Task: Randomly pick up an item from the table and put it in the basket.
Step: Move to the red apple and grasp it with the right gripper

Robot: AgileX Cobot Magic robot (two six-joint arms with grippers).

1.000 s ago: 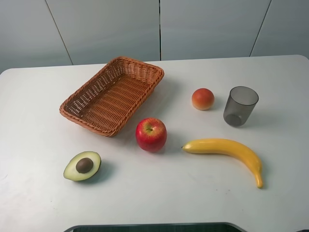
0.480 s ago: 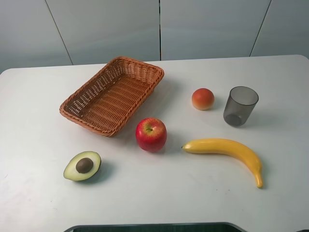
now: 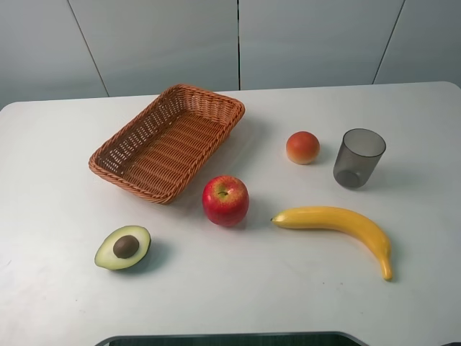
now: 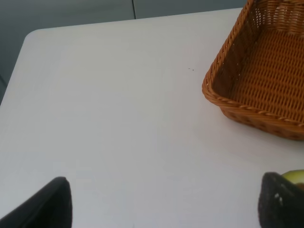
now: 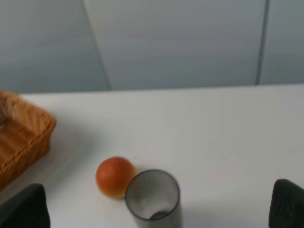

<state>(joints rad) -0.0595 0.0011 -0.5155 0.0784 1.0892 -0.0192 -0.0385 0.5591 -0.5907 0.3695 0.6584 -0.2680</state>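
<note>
The red apple (image 3: 225, 200) with a yellowish patch stands on the white table (image 3: 238, 295), just in front of the near right corner of the wicker basket (image 3: 205, 92). The basket is empty. No arm or gripper shows in the exterior high view. My left gripper (image 4: 164, 204) is open and empty, with only its dark fingertips (image 4: 47, 204) in view, above bare table beside the basket (image 4: 266, 71). My right gripper (image 5: 156, 209) is open and empty, with a corner of the basket (image 5: 21, 137) at the edge of its view. Neither wrist view shows the apple.
A halved avocado (image 3: 123, 247) lies at the front left, its edge by a left fingertip (image 4: 295, 175). A banana (image 3: 338, 223) lies right of the apple. A small orange-red peach (image 3: 302, 147) (image 5: 115, 176) and a grey cup (image 3: 358, 158) (image 5: 152, 194) stand behind it.
</note>
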